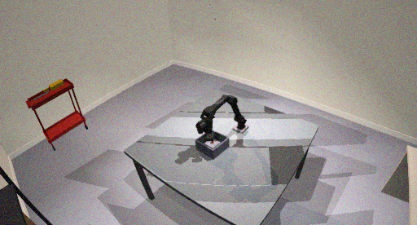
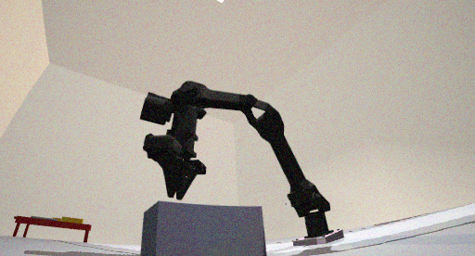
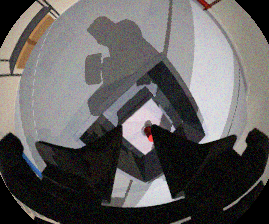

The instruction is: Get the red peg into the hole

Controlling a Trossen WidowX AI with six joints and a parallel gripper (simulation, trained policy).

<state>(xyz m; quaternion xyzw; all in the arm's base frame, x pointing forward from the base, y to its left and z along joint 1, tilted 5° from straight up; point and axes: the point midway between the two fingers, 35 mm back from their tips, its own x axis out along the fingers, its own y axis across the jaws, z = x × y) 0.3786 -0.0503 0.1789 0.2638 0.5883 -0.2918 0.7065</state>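
Observation:
The open grey box (image 1: 204,150) (image 2: 209,230) (image 3: 172,87) stands on the table below the gripper. The pale plate (image 3: 134,131) shows at its bottom. The red peg (image 1: 212,141) (image 3: 150,137) is inside the box at the plate, beside a dark round spot; how deep it sits in the hole I cannot tell. My gripper (image 2: 174,198) (image 3: 137,128) is partly open above the box, with a gap between its fingertips and nothing held. In the wrist view the peg shows close to the right fingertip, which partly covers the view of it.
The box walls rise around the plate and the peg. The arm's base (image 1: 240,129) (image 2: 317,239) stands on the table (image 1: 244,169) to the right of the box. A red cart (image 1: 65,126) (image 2: 51,224) with a yellow block (image 1: 56,85) stands far off to the left.

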